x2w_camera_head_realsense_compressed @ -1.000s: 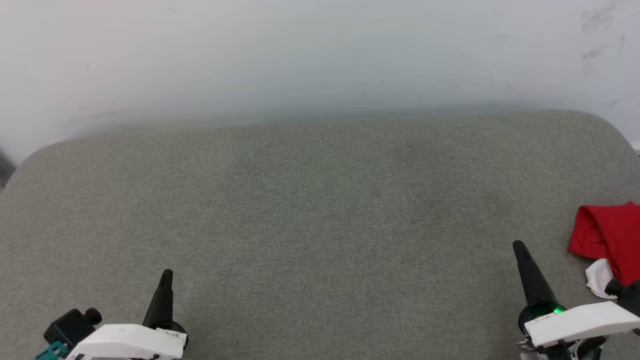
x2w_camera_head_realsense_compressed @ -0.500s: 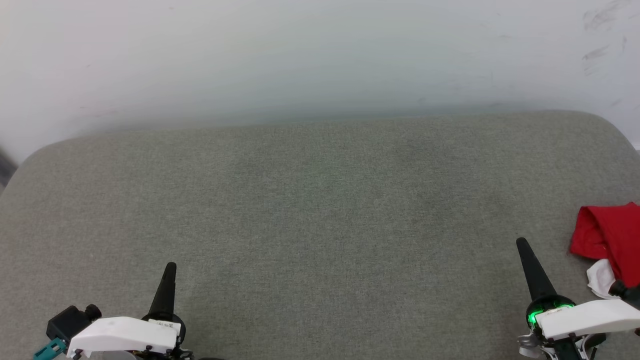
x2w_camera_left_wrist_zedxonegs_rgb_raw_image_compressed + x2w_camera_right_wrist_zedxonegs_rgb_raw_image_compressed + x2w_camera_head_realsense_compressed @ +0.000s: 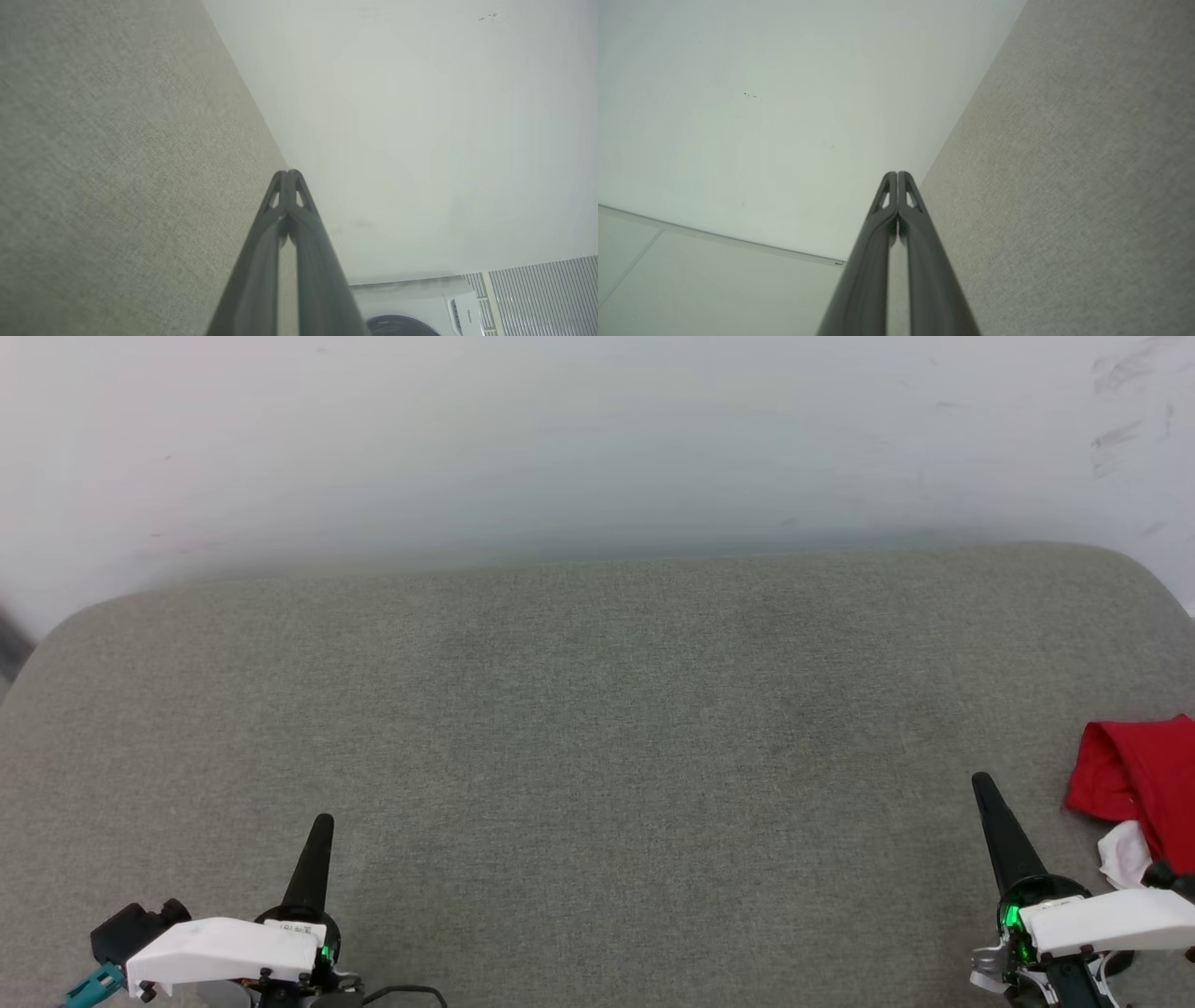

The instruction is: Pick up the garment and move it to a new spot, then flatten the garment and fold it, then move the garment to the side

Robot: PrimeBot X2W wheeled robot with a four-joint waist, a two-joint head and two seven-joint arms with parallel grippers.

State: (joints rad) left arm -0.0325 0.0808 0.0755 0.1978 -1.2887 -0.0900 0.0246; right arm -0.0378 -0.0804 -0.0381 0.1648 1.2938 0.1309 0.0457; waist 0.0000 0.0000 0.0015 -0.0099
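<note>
1. Spreading over the lower two thirds of the head view, the grey-green fabric surface [image 3: 597,756] lies before me, with its far corners rounded at the left and right of the frame.
2. The white wall [image 3: 597,429] takes up the top of the frame behind it and has a few dark scuffs in the upper right corner.
3. The garment [image 3: 1134,770] lies bunched on the surface at the right edge of the frame, about two thirds of the way down. The frame edge cuts it off. What I can see is red, with a small white part at its lower side.
4. My right gripper [image 3: 982,786] stands at the lower right of the frame, pointing up and slightly left. It is just left of the garment and not touching it. In the right wrist view, at bottom centre, its fingers [image 3: 897,173] are pressed together at the tips with nothing between them.
5. My left gripper [image 3: 322,823] stands at the lower left of the frame, pointing up, well apart from the garment. In the left wrist view its fingers [image 3: 289,173] also meet at the tips and grip nothing.
6. A white washing machine [image 3: 420,303] sits at the bottom right of the left wrist view, with a ribbed panel [image 3: 542,289] beside it.
7. A small green light [image 3: 1013,917] glows at the base of my right gripper in the head view.
</note>
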